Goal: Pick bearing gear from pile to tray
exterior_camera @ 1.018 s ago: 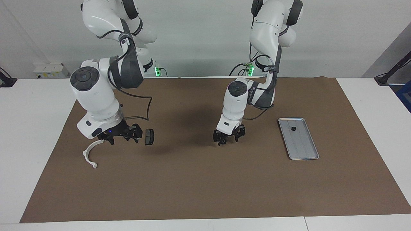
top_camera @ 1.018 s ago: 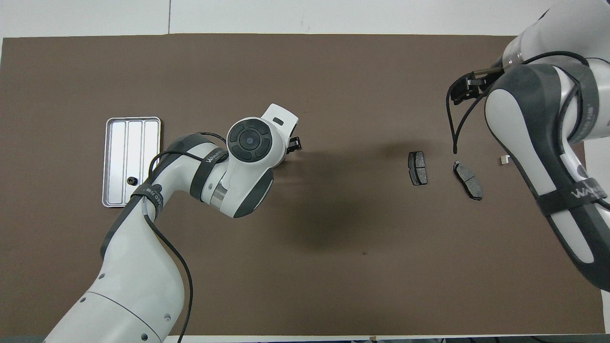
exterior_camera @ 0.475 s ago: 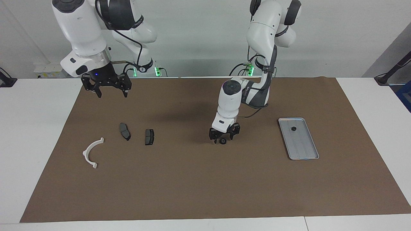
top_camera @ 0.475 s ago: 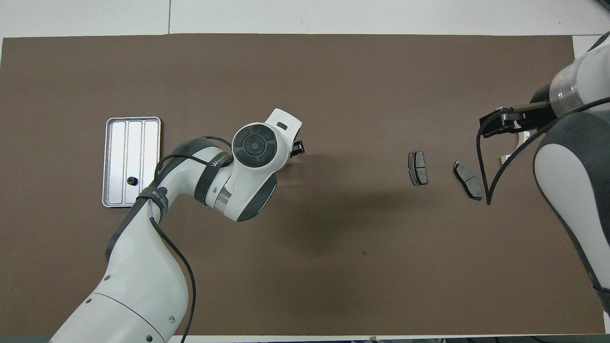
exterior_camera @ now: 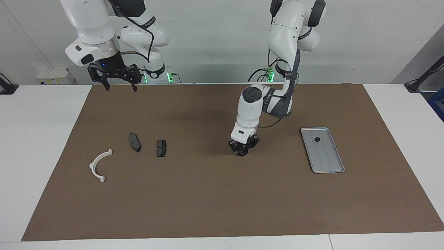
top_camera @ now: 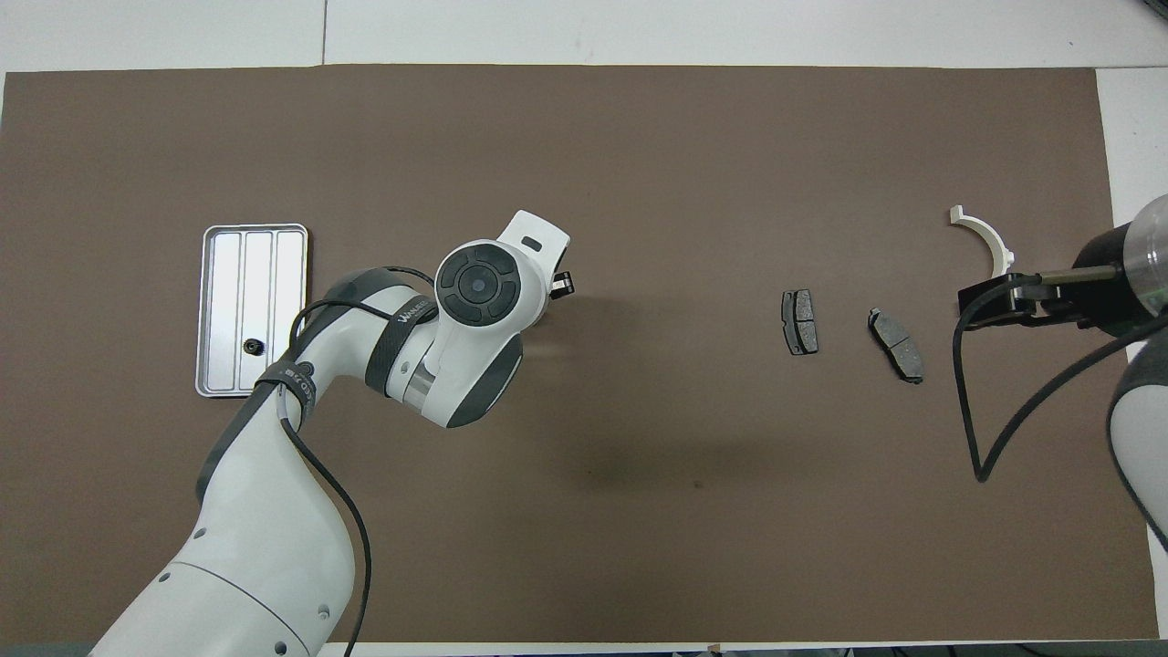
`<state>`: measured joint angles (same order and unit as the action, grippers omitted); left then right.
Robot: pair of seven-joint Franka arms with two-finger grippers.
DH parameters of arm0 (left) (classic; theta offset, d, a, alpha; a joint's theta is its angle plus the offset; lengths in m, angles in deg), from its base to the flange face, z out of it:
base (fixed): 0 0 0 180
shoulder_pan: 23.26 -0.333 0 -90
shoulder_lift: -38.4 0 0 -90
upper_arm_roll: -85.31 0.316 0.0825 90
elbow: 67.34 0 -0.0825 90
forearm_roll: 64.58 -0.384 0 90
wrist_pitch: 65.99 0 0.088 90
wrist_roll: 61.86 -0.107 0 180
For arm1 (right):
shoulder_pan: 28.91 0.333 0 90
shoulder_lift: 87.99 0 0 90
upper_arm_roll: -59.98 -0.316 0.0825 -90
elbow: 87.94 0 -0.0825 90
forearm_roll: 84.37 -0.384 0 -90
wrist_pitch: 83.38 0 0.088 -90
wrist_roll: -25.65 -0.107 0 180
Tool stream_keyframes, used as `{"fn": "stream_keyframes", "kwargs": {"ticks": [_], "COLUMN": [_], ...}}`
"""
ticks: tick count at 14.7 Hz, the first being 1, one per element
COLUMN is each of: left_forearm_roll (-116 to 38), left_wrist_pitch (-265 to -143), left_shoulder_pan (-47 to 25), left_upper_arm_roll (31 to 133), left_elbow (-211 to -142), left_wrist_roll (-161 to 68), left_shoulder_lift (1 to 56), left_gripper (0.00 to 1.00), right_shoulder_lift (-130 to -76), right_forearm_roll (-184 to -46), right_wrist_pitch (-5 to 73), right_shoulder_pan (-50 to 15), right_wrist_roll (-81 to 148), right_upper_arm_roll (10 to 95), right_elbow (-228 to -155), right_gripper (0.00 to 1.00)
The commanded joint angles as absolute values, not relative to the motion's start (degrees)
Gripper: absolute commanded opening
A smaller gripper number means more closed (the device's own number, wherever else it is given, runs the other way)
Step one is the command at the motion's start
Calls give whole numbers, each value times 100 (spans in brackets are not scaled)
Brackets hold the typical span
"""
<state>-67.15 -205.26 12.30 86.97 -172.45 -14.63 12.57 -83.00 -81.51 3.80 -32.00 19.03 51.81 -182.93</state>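
Left gripper (exterior_camera: 241, 153) is closing together on small black gear at mat middle, near tray (exterior_camera: 338, 160), likely grasped; right gripper (exterior_camera: 119, 85) is waiting raised, claw apart.

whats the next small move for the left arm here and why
Probably lift straight up, then carry toward the tray. The left gripper is down at the mat mid-table with its fingertips drawn in where a small black round piece lay, so it seems to have gripped it. One black piece already sits in the tray. The right gripper waits raised, open.
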Motion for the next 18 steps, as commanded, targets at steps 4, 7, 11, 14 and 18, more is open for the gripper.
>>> {"fn": "stream_keyframes", "kwargs": {"ticks": [4,7,11,14,18], "left_forearm_roll": [-6757,-6397,-6396,-6396,-6388], "left_wrist_pitch": [-18705,-17684,-18352,-19736,-20624], "left_shoulder_pan": [374,-635,-1822,-2474,-2467], "left_upper_arm_roll": [8655,8698,8707,8707,8707], "left_elbow": [-16516,-16569,-17522,-18518,-18660], "left_wrist_roll": [-2191,-3957,-5489,-6360,-6389], "left_shoulder_lift": [1832,2616,3065,3155,2601], "left_gripper": [0,0,0,0,0], "right_shoulder_lift": [-8060,-8060,-8069,-8069,-7973], "right_forearm_roll": [-8577,-8612,-8674,-8665,-8578], "right_wrist_pitch": [319,346,372,372,372], "right_shoulder_pan": [-3076,-3076,-3067,-3058,-3049], "right_wrist_roll": [1511,1501,1492,1492,1519], "right_upper_arm_roll": [5260,5251,5260,5251,5260], "right_elbow": [-18392,-18383,-18392,-18392,-18392], "right_gripper": [100,100,100,100,100]}}
